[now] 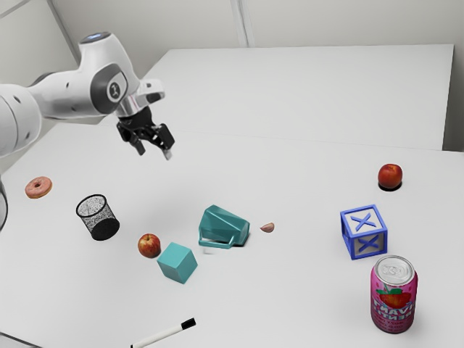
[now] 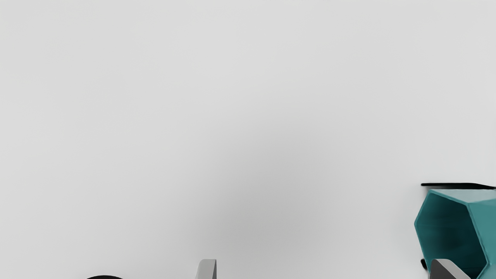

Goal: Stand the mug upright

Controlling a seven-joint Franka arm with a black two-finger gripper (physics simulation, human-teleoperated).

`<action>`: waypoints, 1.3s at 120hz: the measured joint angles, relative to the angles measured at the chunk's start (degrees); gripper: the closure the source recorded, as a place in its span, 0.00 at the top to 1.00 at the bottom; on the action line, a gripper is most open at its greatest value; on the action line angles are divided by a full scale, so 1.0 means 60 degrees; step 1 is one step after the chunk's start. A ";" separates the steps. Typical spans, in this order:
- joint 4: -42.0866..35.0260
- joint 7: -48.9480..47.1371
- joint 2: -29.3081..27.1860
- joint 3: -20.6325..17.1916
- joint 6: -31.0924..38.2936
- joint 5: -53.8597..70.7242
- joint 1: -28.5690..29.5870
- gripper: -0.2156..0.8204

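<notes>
Currently, the gripper point(image 1: 154, 151) is above the table point(image 1: 304, 181), and its two fingers are spread well apart. The mug point(image 1: 223, 222) lies on its side, near the cube point(image 1: 177, 262).

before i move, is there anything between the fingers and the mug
Nothing visible stands between the fingers and the mug, which lies on its side. The cube sits near the mug's handle, but looks off that path.
</notes>
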 joint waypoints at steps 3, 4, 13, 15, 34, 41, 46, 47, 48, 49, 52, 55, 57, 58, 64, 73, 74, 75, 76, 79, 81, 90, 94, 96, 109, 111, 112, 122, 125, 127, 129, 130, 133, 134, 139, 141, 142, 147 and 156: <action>-0.0070 -0.0012 -0.0012 0.0007 0.0041 -0.0057 -0.0032 0.79; -0.0094 -0.0015 -0.0015 0.0008 0.0055 -0.0080 -0.0039 0.79; -0.0392 -0.0048 -0.0073 0.0027 0.0180 -0.0395 -0.0052 0.79; -0.0425 -0.0056 -0.0069 0.0029 0.0203 -0.0488 -0.0038 0.79; -0.1651 -0.0119 -0.0114 0.0084 0.0347 -0.2854 0.0097 0.79; -0.2003 -0.0129 -0.0104 0.0187 0.0381 -0.3640 0.0046 0.79; -0.2104 -0.0119 -0.0055 0.0234 0.0399 -0.4156 -0.0017 0.79; -0.2117 -0.0113 -0.0037 0.0243 0.0403 -0.4263 -0.0031 0.79; -0.2127 -0.0105 -0.0016 0.0251 0.0406 -0.4368 -0.0044 0.79; -0.2135 -0.0097 0.0009 0.0258 0.0409 -0.4479 -0.0056 0.79; -0.2151 -0.0071 0.0072 0.0272 0.0417 -0.4786 -0.0087 0.79; -0.2156 -0.0039 0.0160 0.0287 0.0425 -0.5094 -0.0114 0.79; -0.2156 -0.0013 0.0222 0.0293 0.0429 -0.5308 -0.0125 0.79; -0.2157 0.0003 0.0259 0.0298 0.0431 -0.5422 -0.0130 0.79; -0.2170 0.0106 0.0460 0.0374 0.0442 -0.6090 -0.0210 0.79; -0.2176 0.0247 0.0671 0.0426 0.0454 -0.7017 -0.0351 0.79; -0.2177 0.0262 0.0688 0.0429 0.0455 -0.7104 -0.0366 0.79; -0.2177 0.0277 0.0703 0.0431 0.0456 -0.7190 -0.0378 0.79; -0.2177 0.0291 0.0717 0.0433 0.0457 -0.7275 -0.0389 0.79; -0.2183 0.0333 0.0766 0.0437 0.0460 -0.7519 -0.0415 0.79; -0.2185 0.0360 0.0818 0.0438 0.0462 -0.7682 -0.0427 0.79; -0.2191 0.0474 0.1014 0.0442 0.0467 -0.8345 -0.0458 0.79; -0.2192 0.0525 0.1107 0.0443 0.0463 -0.8574 -0.0464 0.79; -0.2192 0.0553 0.1153 0.0443 0.0458 -0.8670 -0.0466 0.79; -0.2250 0.0759 0.1315 0.0440 0.0407 -0.9186 -0.0493 0.79; -0.2258 0.0796 0.1323 0.0441 0.0398 -0.9261 -0.0511 0.79; -0.2260 0.0814 0.1326 0.0441 0.0392 -0.9295 -0.0518 0.79; -0.2266 0.0986 0.1353 0.0437 0.0349 -0.9564 -0.0592 0.79; -0.2266 0.1033 0.1361 0.0434 0.0338 -0.9626 -0.0605 0.79; -0.2266 0.1063 0.1366 0.0433 0.0332 -0.9661 -0.0619 0.79; -0.2268 0.1092 0.1378 0.0432 0.0325 -0.9694 -0.0634 0.79; -0.2270 0.1107 0.1388 0.0432 0.0322 -0.9710 -0.0642 0.79; -0.2274 0.1149 0.1414 0.0430 0.0311 -0.9751 -0.0661 0.79; -0.2275 0.1163 0.1421 0.0430 0.0307 -0.9763 -0.0665 0.79; -0.2299 0.1230 0.1438 0.0429 0.0285 -0.9812 -0.0693 0.79; -0.2310 0.1256 0.1438 0.0429 0.0278 -0.9828 -0.0703 0.79; -0.2314 0.1268 0.1438 0.0429 0.0274 -0.9835 -0.0708 0.79; -0.2328 0.1328 0.1435 0.0429 0.0258 -0.9864 -0.0736 0.79; -0.2338 0.1427 0.1433 0.0429 0.0237 -0.9900 -0.0788 0.79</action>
